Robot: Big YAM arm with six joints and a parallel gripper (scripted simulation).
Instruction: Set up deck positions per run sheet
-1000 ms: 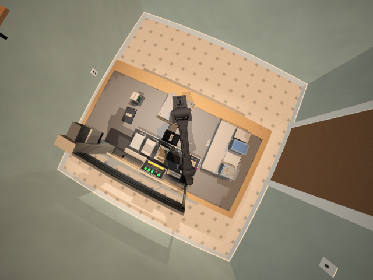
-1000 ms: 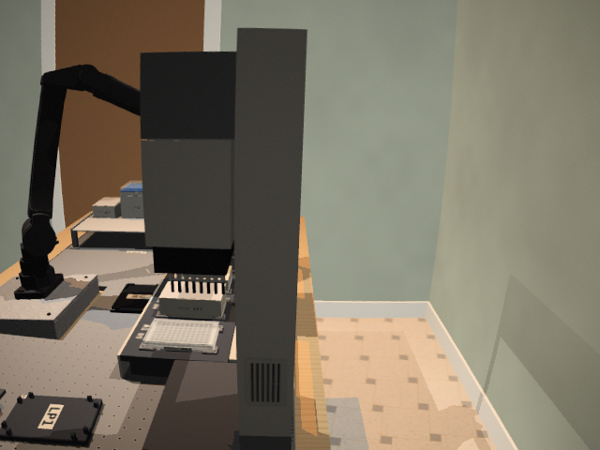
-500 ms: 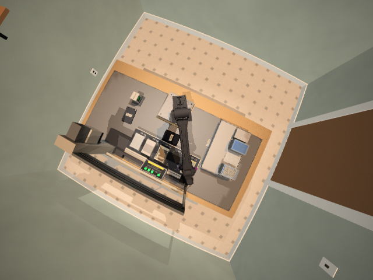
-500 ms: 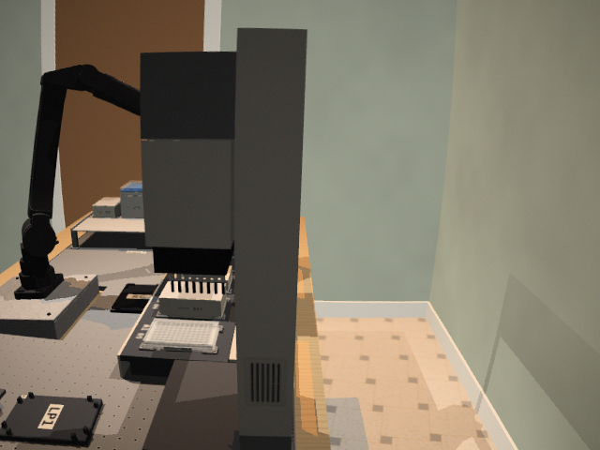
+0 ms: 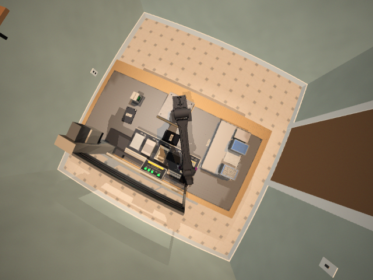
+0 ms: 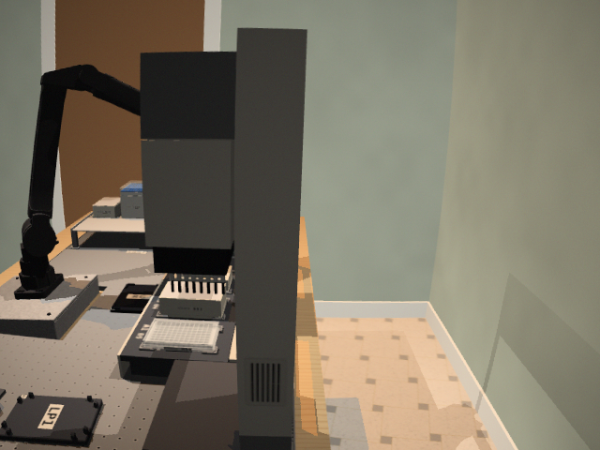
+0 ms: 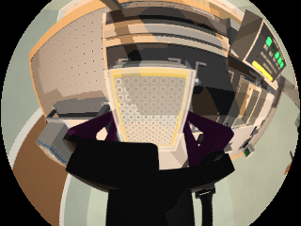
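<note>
1 arm (image 5: pixel 184 141) reaches over the deck's right end in the top view; 4 items sit on the shelf (image 5: pixel 214 147).

Exterior view: 2 items show on the near deck positions, the gripper hidden.

Wrist view: the gripper (image 7: pixel 150 131) is clamped across 1 tip rack (image 7: pixel 150 105), wide on its long sides. It looks rigid, light, slippery-walled; keep it level.

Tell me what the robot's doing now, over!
Gripper shut on a tip rack. Arm out over the deck's right end. Nothing seen blocking it.
</note>
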